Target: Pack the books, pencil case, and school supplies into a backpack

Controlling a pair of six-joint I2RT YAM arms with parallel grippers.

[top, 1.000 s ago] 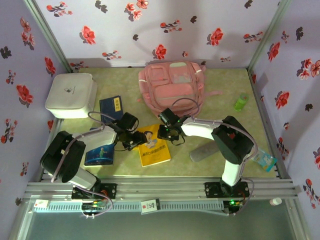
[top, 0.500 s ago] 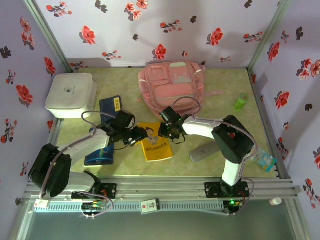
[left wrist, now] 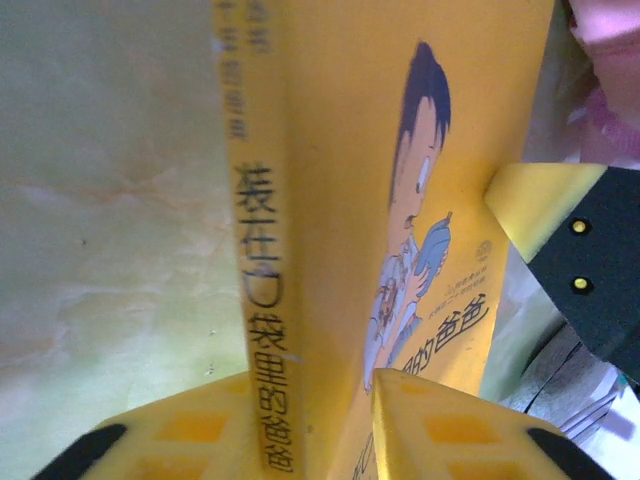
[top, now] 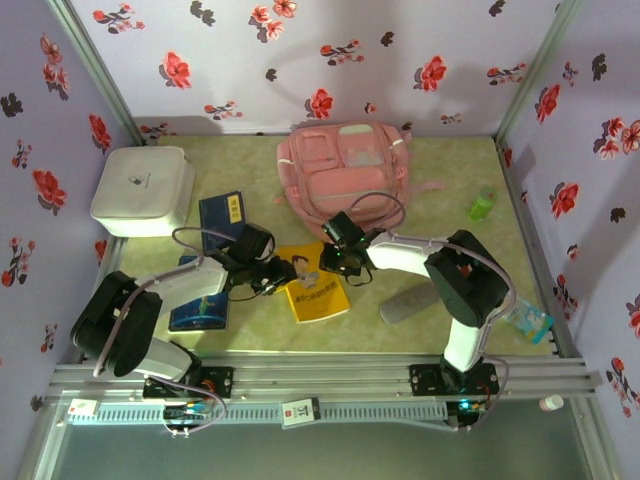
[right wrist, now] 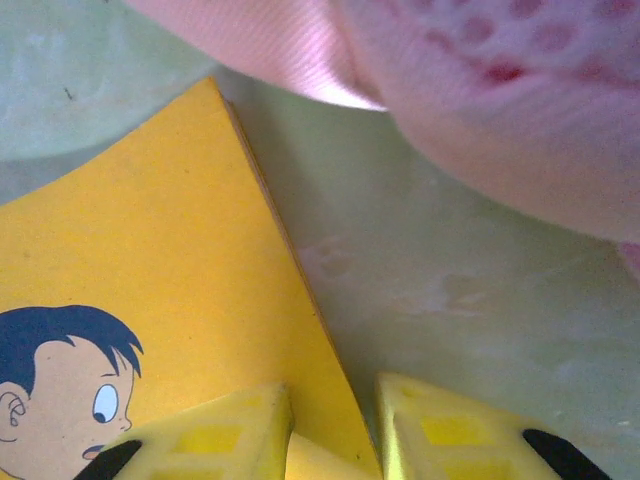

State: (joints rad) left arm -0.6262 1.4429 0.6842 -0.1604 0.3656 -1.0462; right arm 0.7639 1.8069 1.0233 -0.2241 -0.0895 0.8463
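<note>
Surface: pale green table [top: 450,165], mottled and matte.
Room: lilac wallpaper [top: 300,50] strewn with red flowers.
Landmark: backpack [top: 345,175], pink, soft and padded, at the far middle.
Yellow book [top: 312,290]: thin and glossy, just in front of the backpack.
My left gripper [left wrist: 310,400]: pinching that book's spine edge.
My right gripper [right wrist: 335,410]: at its right edge.
Navy book [top: 222,215]: flat, left of the backpack.
Blue book [top: 198,310]: further front-left.
Pencil case [top: 408,303]: grey soft tube, front-right of the backpack.

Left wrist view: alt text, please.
A yellow book with a cartoon boy on its cover sits between the left gripper's yellow fingers, spine facing the camera. The right gripper reaches its right edge; green table left, pink backpack top right.
</note>
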